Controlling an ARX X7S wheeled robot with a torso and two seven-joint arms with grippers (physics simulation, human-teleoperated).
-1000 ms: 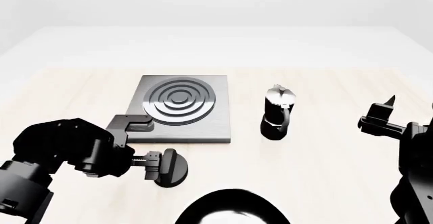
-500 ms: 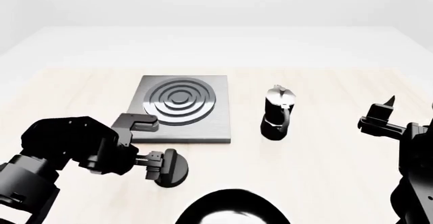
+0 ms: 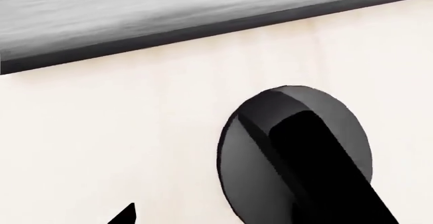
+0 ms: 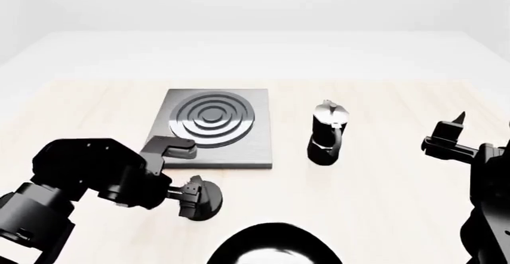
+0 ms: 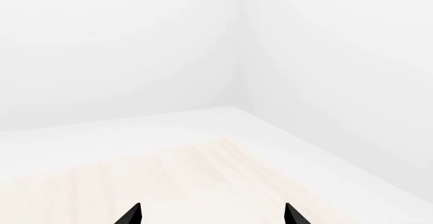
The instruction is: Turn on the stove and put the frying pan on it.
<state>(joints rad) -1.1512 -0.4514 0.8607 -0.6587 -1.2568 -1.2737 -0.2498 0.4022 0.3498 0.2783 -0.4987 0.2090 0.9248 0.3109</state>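
Black, rigid knob (image 4: 200, 199) at the stove's (image 4: 239, 150) 6 o'clock: left gripper (image 4: 185, 174) at its left side, one finger over it; closure unclear. Right gripper (image 5: 211, 215) spread, empty.

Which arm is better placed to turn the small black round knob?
Left. The left gripper is already at the small black round knob; the right gripper hangs far beyond the moka pot.

I only get the rim of the wide round black frying pan (image 4: 275, 247), rest cut off at head view's bottom edge, and my left gripper's (image 4: 190, 193) finger covers pt of the small black round knob (image 3: 257, 153).
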